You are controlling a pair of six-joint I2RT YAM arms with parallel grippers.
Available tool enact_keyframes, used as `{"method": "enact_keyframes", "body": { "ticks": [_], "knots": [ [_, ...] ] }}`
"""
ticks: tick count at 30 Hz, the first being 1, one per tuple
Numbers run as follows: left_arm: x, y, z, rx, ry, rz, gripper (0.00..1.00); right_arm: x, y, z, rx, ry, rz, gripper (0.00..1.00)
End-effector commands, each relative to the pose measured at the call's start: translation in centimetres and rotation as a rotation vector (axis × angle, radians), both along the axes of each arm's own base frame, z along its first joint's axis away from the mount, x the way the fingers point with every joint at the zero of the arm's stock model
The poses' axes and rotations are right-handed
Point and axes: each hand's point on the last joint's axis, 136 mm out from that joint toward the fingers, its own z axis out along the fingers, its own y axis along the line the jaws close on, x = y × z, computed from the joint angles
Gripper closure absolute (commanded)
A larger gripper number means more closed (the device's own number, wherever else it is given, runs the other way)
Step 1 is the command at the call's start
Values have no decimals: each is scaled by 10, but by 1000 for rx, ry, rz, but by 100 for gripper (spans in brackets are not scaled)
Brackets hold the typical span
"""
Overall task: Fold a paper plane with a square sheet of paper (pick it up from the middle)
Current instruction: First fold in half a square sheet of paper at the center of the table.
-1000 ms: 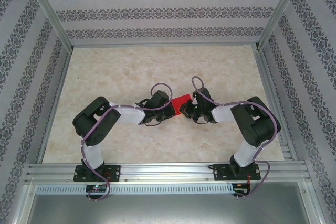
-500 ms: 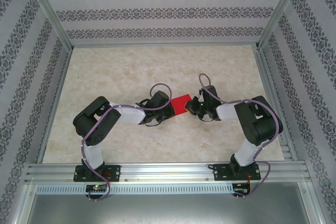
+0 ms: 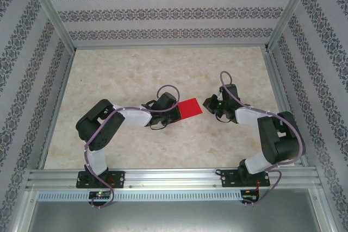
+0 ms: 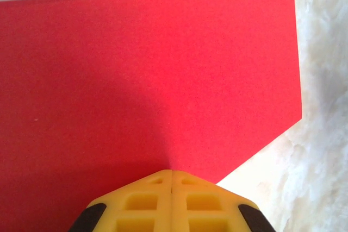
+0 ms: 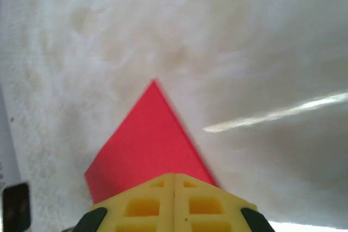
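On table (image 3: 119, 74): one red sheet (image 3: 191, 107), closed left hand (image 3: 177, 111) at its edge; closed right hand (image 3: 208, 103) near.

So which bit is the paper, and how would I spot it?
Find the pale marbled table inside the patterned-wallpaper walls, then the gap near its middle between the left arm and right arm. The flat bright red paper sheet lies there, at the closed tip of the left gripper. Nothing nearby shares its colour: both arms are black and white.
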Motion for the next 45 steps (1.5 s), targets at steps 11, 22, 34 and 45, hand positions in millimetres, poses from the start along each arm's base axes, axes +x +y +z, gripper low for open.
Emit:
{"method": "enact_keyframes", "body": {
  "ticks": [11,22,34,45],
  "knots": [
    [-9,18,-28,169,17,-232,100,-10,81,-19,52,30,134,100],
    [-5,17,-16,133,17,-161,100,-23,37,-51,-23,124,35,100],
    [-1,-8,16,-198,15,76,100,-39,74,-45,51,182,15,100],
    [-3,15,2,-150,1,222,100,-46,70,-56,37,222,-3,100]
  ]
}}
